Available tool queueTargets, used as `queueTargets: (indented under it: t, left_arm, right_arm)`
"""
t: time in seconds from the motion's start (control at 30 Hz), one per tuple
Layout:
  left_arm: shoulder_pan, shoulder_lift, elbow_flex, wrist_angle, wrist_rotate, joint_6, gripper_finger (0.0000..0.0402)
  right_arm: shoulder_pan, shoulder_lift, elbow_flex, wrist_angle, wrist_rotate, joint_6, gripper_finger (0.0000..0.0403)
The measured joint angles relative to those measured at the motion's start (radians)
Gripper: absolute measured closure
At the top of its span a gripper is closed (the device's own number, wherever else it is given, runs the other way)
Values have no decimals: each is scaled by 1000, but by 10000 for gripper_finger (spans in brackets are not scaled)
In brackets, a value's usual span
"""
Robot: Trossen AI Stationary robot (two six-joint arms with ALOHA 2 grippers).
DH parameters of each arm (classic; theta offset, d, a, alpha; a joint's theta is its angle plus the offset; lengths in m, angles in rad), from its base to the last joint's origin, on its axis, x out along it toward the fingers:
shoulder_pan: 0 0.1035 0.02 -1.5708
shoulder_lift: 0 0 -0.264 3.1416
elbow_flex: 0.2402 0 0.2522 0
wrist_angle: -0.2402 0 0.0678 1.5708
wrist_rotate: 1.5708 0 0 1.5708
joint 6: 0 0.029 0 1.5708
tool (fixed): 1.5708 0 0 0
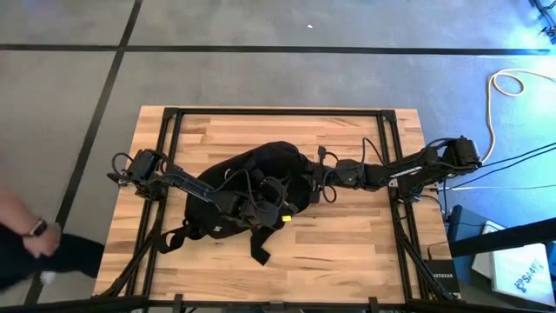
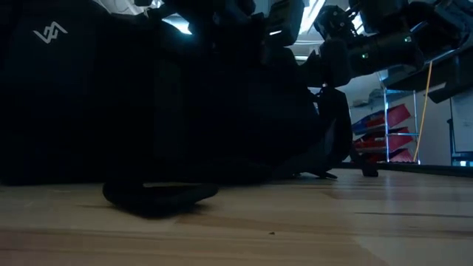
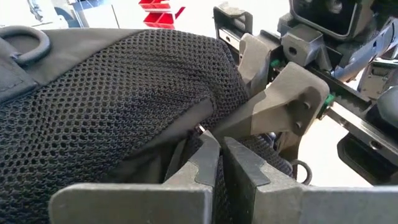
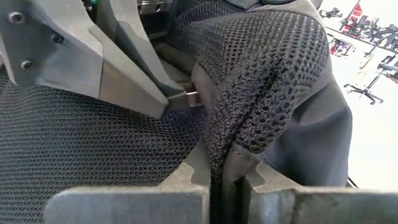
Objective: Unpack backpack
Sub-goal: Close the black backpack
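The black backpack [image 1: 252, 187] lies on its side in the middle of the wooden table and fills the left of the low view [image 2: 148, 96]. Its mesh-covered panel faces both wrist cameras. My left gripper [image 3: 216, 142] reaches in from the table's left over the pack [image 1: 276, 196] and is shut on a small metal zipper pull. My right gripper [image 4: 217, 175] comes in from the table's right [image 1: 316, 178] and is shut on a ridge of the mesh fabric, a finger's length from the left fingertips. My left gripper pinches the small metal zipper pull [image 4: 191, 96] between its two fingertips [image 4: 163, 98], coming nearly level from the table's left. The pull sits at a seam where the mesh panel meets plain fabric, on the pack's upper side. My right gripper pinches a raised fold of the mesh panel with its plain fabric edge [image 4: 231, 144] between its two fingers, coming nearly level from the table's right. The fold stands up out of the fingers, drawn off the pack's body; the pack rests on the table.
A loose strap [image 1: 259, 248] trails toward the table's near edge and lies flat on the wood [image 2: 159, 196]. Black frame rails [image 1: 169, 139] run along the table's sides. A person's arm [image 1: 30, 235] shows off the table's left. Cables hang at the right.
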Motion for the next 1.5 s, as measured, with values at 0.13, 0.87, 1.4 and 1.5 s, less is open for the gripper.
queueTargets:
  t: [0.13, 0.87, 1.4, 1.5]
  left_arm:
    - [7, 0, 0, -14, 0, -21, 396]
    - [-9, 0, 0, -3, -67, -1, 319]
    - [-8, 0, 0, -16, -95, -15, 269]
    - [-7, 0, 0, -17, -97, -15, 321]
  right_arm:
    - [0, 0, 0, 0, -1, 0, 402]
    - [1, 0, 0, 8, -23, 0, 402]
    - [29, 0, 0, 9, 7, -49, 402]
    - [29, 0, 0, 9, 13, -49, 402]
